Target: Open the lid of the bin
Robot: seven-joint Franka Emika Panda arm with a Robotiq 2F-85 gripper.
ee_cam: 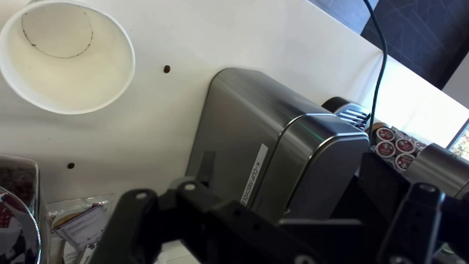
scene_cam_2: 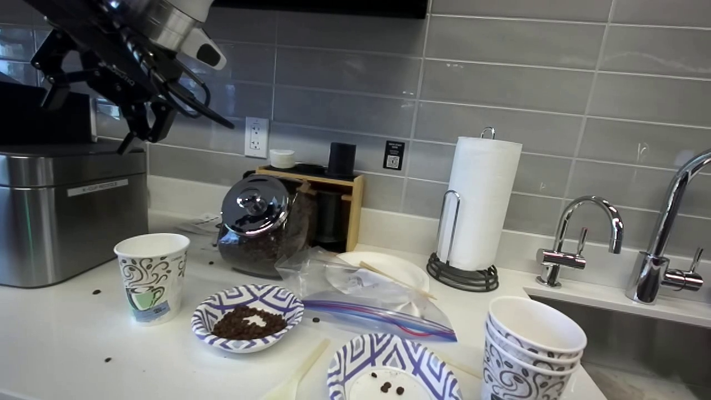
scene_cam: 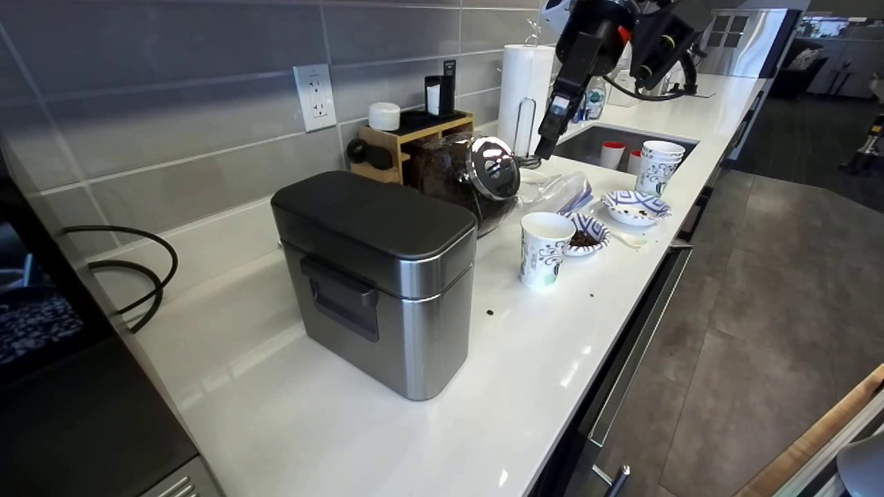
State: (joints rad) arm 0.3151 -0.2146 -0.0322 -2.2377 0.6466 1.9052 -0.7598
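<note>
The brushed-steel bin [scene_cam: 435, 338] stands on the white counter; it also shows in an exterior view [scene_cam_2: 66, 239] and in the wrist view [ee_cam: 238, 110]. Its flat dark grey lid [scene_cam: 373, 210] lies shut on top; it also shows in the wrist view [ee_cam: 329, 172]. A dark recessed handle panel [scene_cam: 342, 298] is on the bin's long side. My gripper [scene_cam_2: 89, 122] is open and empty, above counter height beyond one end of the bin. In the wrist view my gripper [ee_cam: 293, 172] has its fingers spread, with the bin and lid behind them. It appears apart from the bin.
A paper cup [scene_cam: 541, 252] stands close to the bin. A glass jar [scene_cam_2: 261, 222] with a chrome lid and a wooden rack [scene_cam_2: 355, 216] stand by the wall. A bowl of coffee beans [scene_cam_2: 250, 319] and a paper towel roll [scene_cam_2: 480, 205] are farther along. A black appliance [scene_cam: 69, 400] stands opposite.
</note>
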